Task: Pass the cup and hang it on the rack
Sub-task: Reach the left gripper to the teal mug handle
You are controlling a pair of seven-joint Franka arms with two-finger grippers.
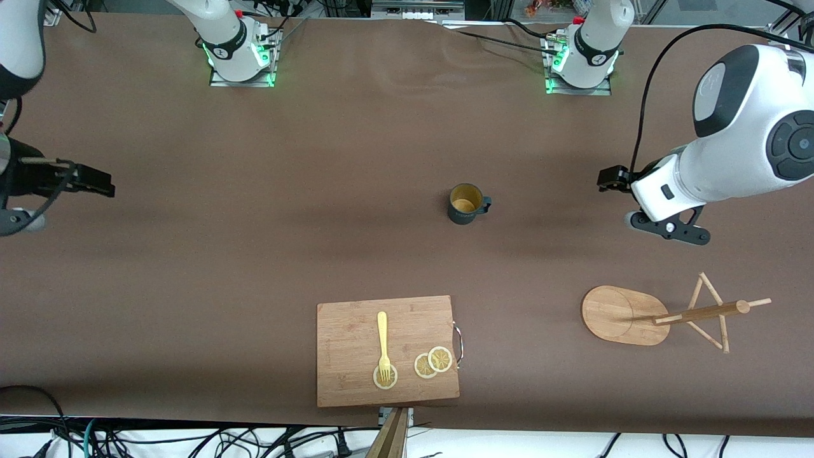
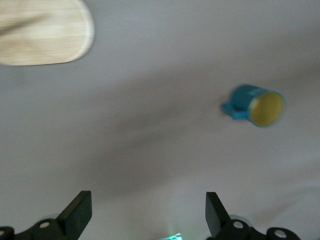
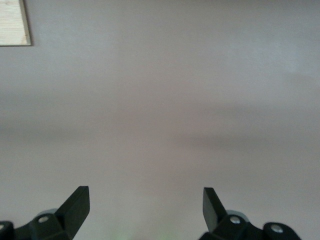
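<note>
- Cutting board (image 1: 356, 375): lies on the brown surface (image 1: 254, 267) at the edge nearest the front camera. A yellow fork (image 1: 383, 346) rests on it, its tines on one lemon slice (image 1: 385, 377); two overlapping lemon slices (image 1: 434, 362) lie beside the fork, toward the left arm's end.
- Rack (image 1: 661, 315): stands on the surface toward the left arm's end, beside the cutting board and apart from it. It consists of an oval light base, a darker centre pole and thin crossed pegs. Part of the base also shows in the left wrist view (image 2: 45, 32).
- Cup (image 1: 466, 203): stands upright on the surface, farther from the front camera than the cutting board, near mid-surface. Opening faces up; handle points toward the left arm's end. Nothing touches it. It is also seen in the left wrist view (image 2: 257, 105).
- Left claw (image 2: 149, 212): hangs over bare surface, between cup and rack. Jaws wide apart, holding nothing.
- Right claw (image 3: 146, 210): hangs over bare surface at the right arm's end, well apart from the cup. Jaws wide apart, holding nothing.
</note>
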